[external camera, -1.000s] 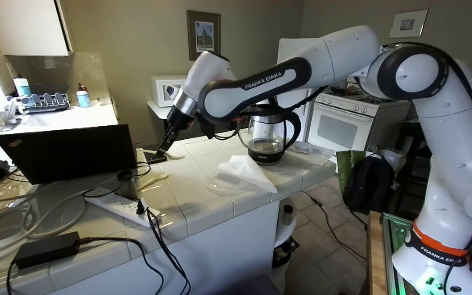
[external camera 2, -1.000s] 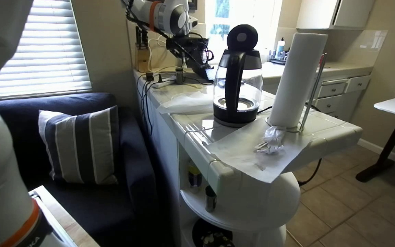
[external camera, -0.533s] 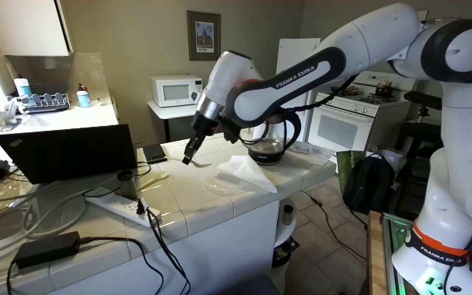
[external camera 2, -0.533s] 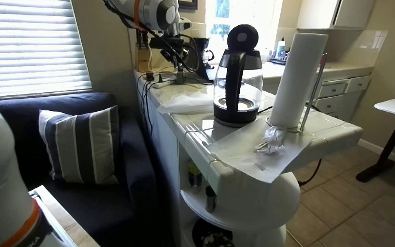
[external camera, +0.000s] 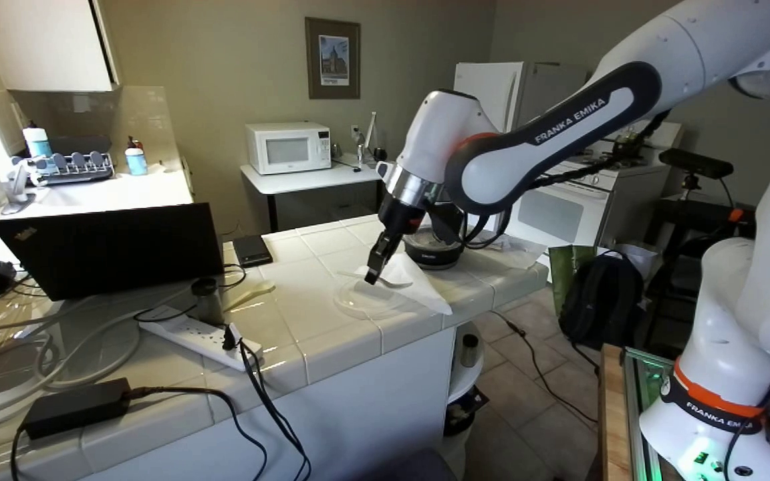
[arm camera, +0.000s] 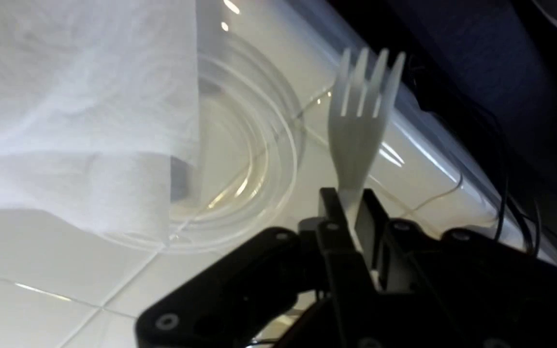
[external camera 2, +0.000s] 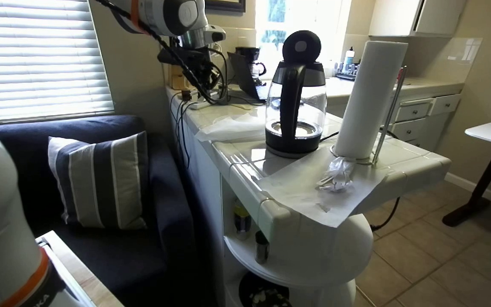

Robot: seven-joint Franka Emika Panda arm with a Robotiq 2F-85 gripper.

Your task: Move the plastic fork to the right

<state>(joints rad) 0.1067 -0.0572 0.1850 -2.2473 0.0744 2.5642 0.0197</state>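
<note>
The gripper (arm camera: pixel 349 195) (in the wrist view) hides 1 end of the fork (arm camera: pixel 356 137).

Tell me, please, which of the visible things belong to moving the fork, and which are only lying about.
For the job: plastic fork; gripper, closed on the fork's handle.

Just lying about: white paper sheet; clear round plastic piece; glass kettle; pale spoon; power strip; laptop.
</note>
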